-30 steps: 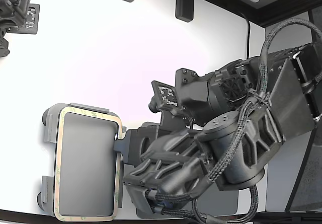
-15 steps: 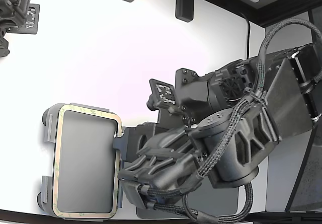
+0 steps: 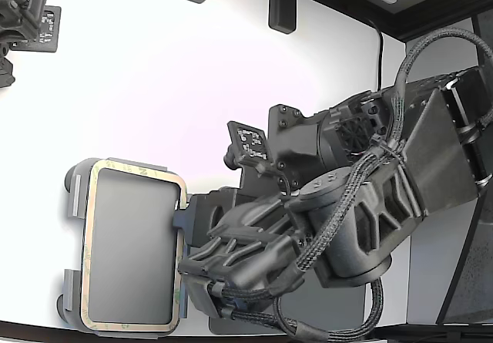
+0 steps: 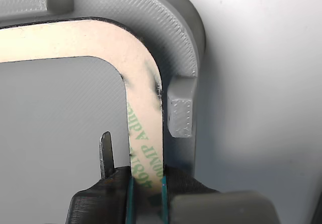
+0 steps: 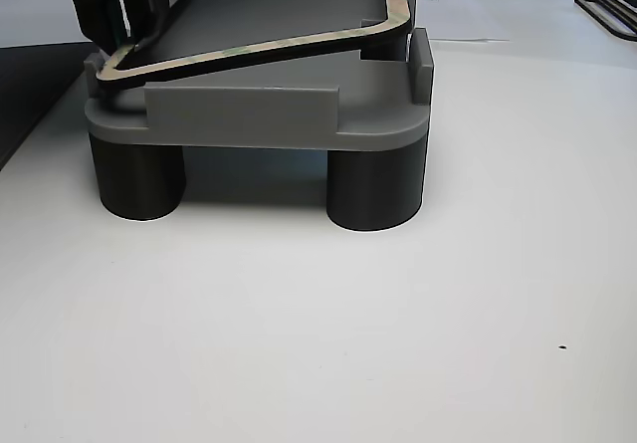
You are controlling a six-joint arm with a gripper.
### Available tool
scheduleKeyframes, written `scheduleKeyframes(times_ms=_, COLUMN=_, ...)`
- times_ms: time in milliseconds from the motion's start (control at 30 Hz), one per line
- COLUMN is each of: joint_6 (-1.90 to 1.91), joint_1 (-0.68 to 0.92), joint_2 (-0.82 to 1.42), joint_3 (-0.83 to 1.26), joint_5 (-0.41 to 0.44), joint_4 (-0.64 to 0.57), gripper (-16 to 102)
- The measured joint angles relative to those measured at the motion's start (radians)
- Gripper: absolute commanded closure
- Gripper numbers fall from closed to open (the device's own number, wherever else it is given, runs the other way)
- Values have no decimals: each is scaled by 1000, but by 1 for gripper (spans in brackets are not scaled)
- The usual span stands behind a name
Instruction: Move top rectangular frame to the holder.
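Wrist view: end effector point(image 4: 146, 196) clenched on top rectangular frame point(image 4: 143, 108) over holder point(image 4: 181, 38)

A plain white counter point(image 3: 192, 73), brightly lit, meets a dark shelf edge point(image 3: 400, 8) at one end.

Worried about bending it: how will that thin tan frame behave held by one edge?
Probably light and somewhat flexible: the frame is a thin open outline, pinched on one side by the gripper. In the other view it sits tilted over the holder, one corner propped on a tab, so it may sag or snag there.
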Motion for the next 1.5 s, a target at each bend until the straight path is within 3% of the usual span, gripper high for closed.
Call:
scheduleKeyframes(times_ms=33, joint_6=0, joint_1=0, joint_2=3, joint_3=5, joint_5=0, joint_4=-3, gripper=45)
scheduleKeyframes(times_ms=100, joint_6=0, joint_1=0, joint_2=6, joint_3=6, joint_5=0, joint_4=-5, gripper=-9)
scheduleKeyframes(times_ms=133, joint_6=0, joint_1=0, joint_2=6, joint_3=6, joint_5=2, joint_4=-5, gripper=-14)
scheduleKeyframes(times_ms=500, joint_6=-26, joint_1=0, joint_2=-5, joint_3=-89, joint_5=37, joint_4=41, gripper=-14)
scheduleKeyframes(times_ms=767, joint_6=-169, joint_1=23, joint_2=37, joint_3=-219, joint_5=155, joint_4=100, gripper=-14)
scheduleKeyframes(times_ms=933, joint_6=-472, joint_1=29, joint_2=195, joint_3=-104, joint_5=314, joint_4=-14, gripper=-14)
scheduleKeyframes(times_ms=1033, joint_6=-727, joint_1=-5, joint_2=330, joint_3=17, joint_5=360, joint_4=-126, gripper=-14)
scheduleKeyframes(times_ms=1167, joint_6=-1091, joint_1=-92, joint_2=523, joint_3=190, joint_5=298, joint_4=-258, gripper=-14)
scheduleKeyframes(times_ms=1400, joint_6=-1647, joint_1=-376, joint_2=887, joint_3=495, joint_5=64, joint_4=-410, gripper=-14)
scheduleKeyframes(times_ms=1500, joint_6=-1841, joint_1=-474, joint_2=1017, joint_3=607, joint_5=3, joint_4=-463, gripper=-14)
